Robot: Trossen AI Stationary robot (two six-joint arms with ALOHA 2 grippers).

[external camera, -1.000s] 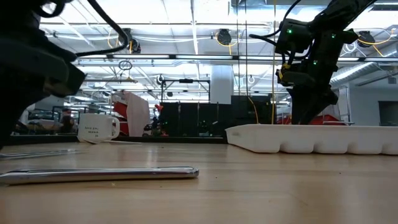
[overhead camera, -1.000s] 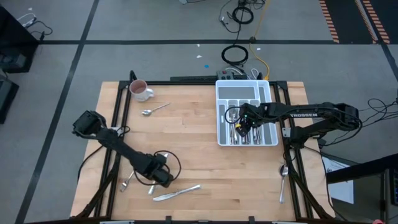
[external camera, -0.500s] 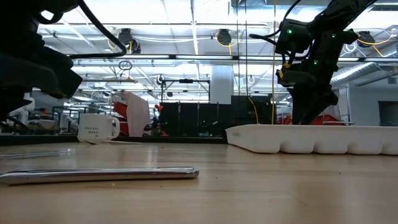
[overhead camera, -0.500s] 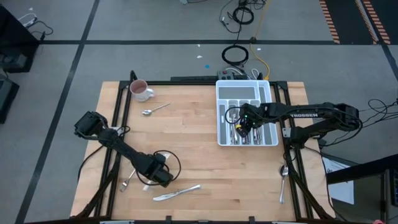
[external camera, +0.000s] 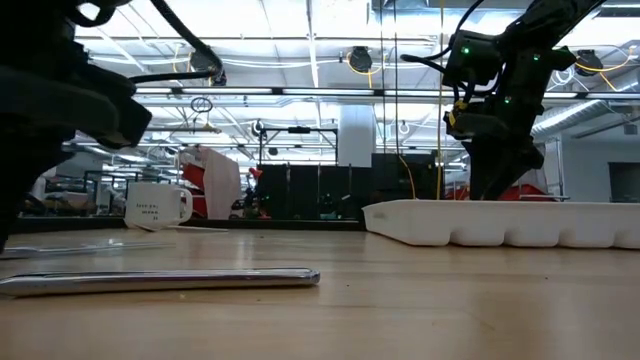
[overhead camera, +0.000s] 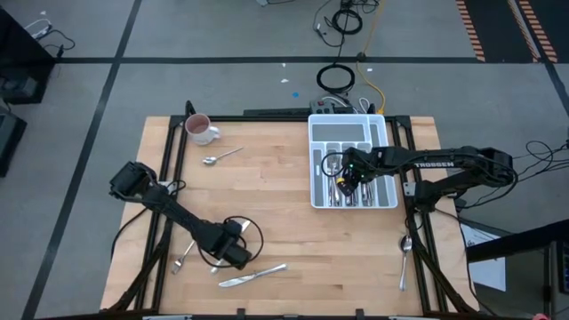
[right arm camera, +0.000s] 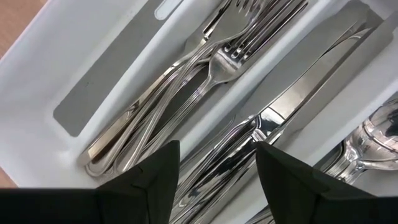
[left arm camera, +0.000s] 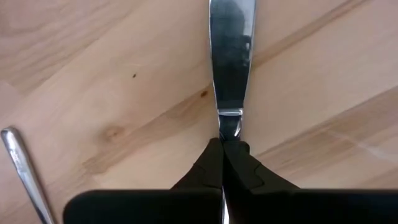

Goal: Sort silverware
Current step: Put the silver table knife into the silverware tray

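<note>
My left gripper (left arm camera: 224, 163) is shut on a flat silver knife (left arm camera: 231, 56) near the table's near left corner. In the high view the gripper (overhead camera: 236, 256) covers that knife except for its two ends. A fork (overhead camera: 182, 257) lies to its left and a second knife (overhead camera: 253, 276) just nearer. A spoon (overhead camera: 220, 157) lies by the mug (overhead camera: 200, 130). My right gripper (right arm camera: 217, 186) stands open above the knives (right arm camera: 283, 118) in the white tray (overhead camera: 351, 133), touching nothing; forks (right arm camera: 205, 68) fill the compartment beside them. My left gripper pinches the knife between its two fingers (left arm camera: 205, 167) at the narrow part (left arm camera: 227, 129) just behind the wide flat part. The fingers come from above and lie across the knife. The knife appears to lie flat on the wood.
Another spoon (overhead camera: 404, 249) lies beside the frame near the table's right edge. A fork handle (left arm camera: 25, 177) lies close beside the left gripper. Bare wood spreads across the table's middle (overhead camera: 276, 204). Cables loop around the left wrist (overhead camera: 244, 233).
My left arm has shifted a little toward the table's right and near edges, its gripper staying low over the silverware there. The knife beside it has not moved.
</note>
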